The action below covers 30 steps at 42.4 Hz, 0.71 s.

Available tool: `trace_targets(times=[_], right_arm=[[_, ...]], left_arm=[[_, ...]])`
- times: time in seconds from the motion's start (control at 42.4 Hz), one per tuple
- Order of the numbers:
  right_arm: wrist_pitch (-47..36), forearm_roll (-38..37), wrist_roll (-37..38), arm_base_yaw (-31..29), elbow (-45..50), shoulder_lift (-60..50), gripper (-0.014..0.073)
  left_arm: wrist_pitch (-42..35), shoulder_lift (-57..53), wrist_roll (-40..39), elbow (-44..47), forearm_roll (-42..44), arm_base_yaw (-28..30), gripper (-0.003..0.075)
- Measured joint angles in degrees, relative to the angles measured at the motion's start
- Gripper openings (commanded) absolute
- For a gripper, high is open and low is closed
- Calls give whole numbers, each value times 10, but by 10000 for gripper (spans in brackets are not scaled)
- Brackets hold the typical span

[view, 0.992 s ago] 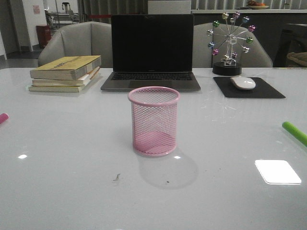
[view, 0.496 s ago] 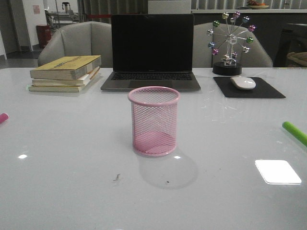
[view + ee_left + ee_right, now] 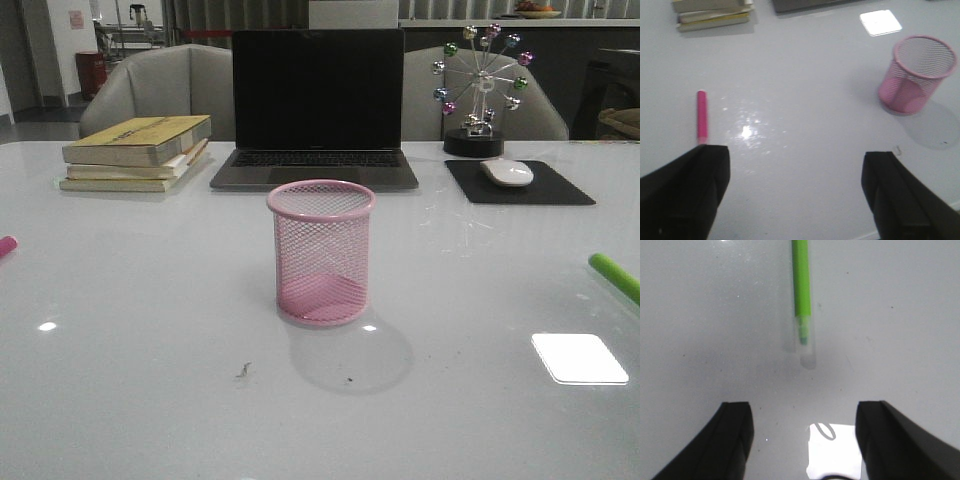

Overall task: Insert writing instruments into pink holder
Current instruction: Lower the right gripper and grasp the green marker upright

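Observation:
The pink wire-mesh holder (image 3: 321,254) stands upright and empty in the middle of the white table; the left wrist view shows the holder (image 3: 918,73) too. A pink-red marker (image 3: 6,246) lies at the table's left edge, seen lengthwise as the marker (image 3: 702,115) just beyond my left gripper's finger. A green marker (image 3: 615,276) lies at the right edge; its clear-capped end (image 3: 807,347) points toward my right gripper. My left gripper (image 3: 796,162) and right gripper (image 3: 804,422) both hang open above the table, holding nothing. Neither arm appears in the front view.
A stack of books (image 3: 137,152) sits back left, an open laptop (image 3: 316,108) behind the holder, and a white mouse (image 3: 507,172) on a black pad (image 3: 520,184) back right. A ferris-wheel ornament (image 3: 479,92) stands behind the pad. Lamp glare (image 3: 579,358) shines front right.

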Motion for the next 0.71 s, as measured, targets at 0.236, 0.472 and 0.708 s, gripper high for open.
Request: trace_targets(times=[0.236,0.472,0.708], right_arm=[[-2,0,0,0,-121,191,533],[38,0,-4,-6,-243,316,480],[81,11,-26,-5,-342,401,477]], left_arm=[[-2,1,0,0,-10,-110,579],[-2,1,0,0,-12,-157,579],[-2,1,0,0,-13,-159,579]])
